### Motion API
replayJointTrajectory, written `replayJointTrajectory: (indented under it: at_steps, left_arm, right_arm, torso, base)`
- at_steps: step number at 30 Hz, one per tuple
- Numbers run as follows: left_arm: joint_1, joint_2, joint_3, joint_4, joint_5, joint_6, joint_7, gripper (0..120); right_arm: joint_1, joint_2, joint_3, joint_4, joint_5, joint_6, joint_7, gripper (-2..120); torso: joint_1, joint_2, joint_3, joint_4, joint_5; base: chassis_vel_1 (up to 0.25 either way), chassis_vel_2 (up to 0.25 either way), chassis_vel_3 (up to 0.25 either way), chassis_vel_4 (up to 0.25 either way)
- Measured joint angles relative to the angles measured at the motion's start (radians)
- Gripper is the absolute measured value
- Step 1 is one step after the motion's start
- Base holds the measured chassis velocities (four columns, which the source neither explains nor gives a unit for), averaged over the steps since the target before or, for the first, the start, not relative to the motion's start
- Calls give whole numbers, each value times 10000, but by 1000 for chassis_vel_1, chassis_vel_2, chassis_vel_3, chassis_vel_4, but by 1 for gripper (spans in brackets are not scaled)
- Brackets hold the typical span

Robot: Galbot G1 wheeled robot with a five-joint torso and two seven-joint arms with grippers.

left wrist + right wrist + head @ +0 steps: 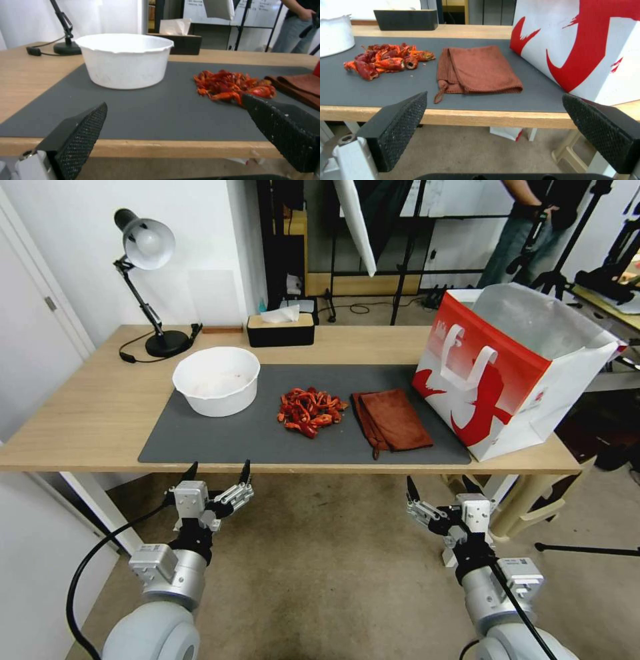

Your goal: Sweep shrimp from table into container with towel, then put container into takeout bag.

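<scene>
Two grippers wait in front of the near edge of the table (87,413), fingers spread wide and holding nothing, with no step of the task yet done. The towel (395,420), a folded rust-brown cloth, lies on the dark grey mat (220,440) with its long axis running from the near edge toward the far one, slightly angled. Taking the towel as the landmark: the shrimp (311,411) sit in a heap just beside it on the robot's left, close but apparently not touching; the container (217,380), a white bowl standing upright, is farther left beyond the shrimp; the takeout bag (513,373) stands open just beside the towel on the right. The right gripper (445,492) waits higher than and in front of the towel's near end, while the left gripper (218,473) is well off to the towel's left, nearer the bowl's side of the mat. The right arm looks the better placed for the pickup, with the towel below and ahead of its fingers. Since shrimp and bowl line up to the towel's left, a sweep would likely run leftward from there.
</scene>
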State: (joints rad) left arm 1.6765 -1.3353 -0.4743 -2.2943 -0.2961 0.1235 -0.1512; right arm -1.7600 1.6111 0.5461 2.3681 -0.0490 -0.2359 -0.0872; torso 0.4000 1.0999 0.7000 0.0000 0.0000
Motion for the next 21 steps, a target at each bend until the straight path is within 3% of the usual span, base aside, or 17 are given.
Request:
replayJointTrajectory:
  at_steps: [7,12,15,16,17,19,20,21]
  left_arm:
    - [-20,-5,-48,116,0,-118,3,100]
    - [-627,281,-422,374,-520,-416,-17,100]
    - [-1861,1286,-1179,1033,-1695,-733,415,100]
    - [-1861,1286,-1179,1033,-1695,-733,415,100]
    - [-2269,1738,-1349,1344,-2038,-878,658,100]
    - [-3286,3061,-1430,2287,-2773,-1196,1334,100]
    - [-3286,3061,-1430,2287,-2773,-1196,1334,100]
    - [-3658,3562,-1356,2686,-2979,-1338,1737,100]
  right_arm:
    - [13,-3,7,-38,29,4,6,100]
    - [19,-14,10,-48,72,7,9,100]
    - [57,-23,2,-38,100,-22,0,100]
    - [57,-23,2,-38,100,-22,0,100]
    - [59,-25,3,-28,101,-44,-9,100]
    - [56,-25,0,-7,98,-80,-29,100]
    - [56,-25,0,-7,98,-80,-29,100]
    - [56,-24,-13,-7,93,-89,-31,100]
  torso:
    - [0,1,0,0,0]
    - [0,0,0,-1,-1]
    - [0,1,0,1,-2]
    - [0,1,0,1,-2]
    - [0,0,0,0,-4]
    - [0,0,0,-2,-1]
    - [0,0,0,-2,-1]
    - [1,0,1,-1,-2]
  base:
    - [0,0,0,0]
    - [0,0,0,0]
    - [0,0,0,0]
    - [0,0,0,0]
    - [0,0,0,0]
    - [0,0,0,0]
    - [0,0,0,0]
    - [0,0,0,0]
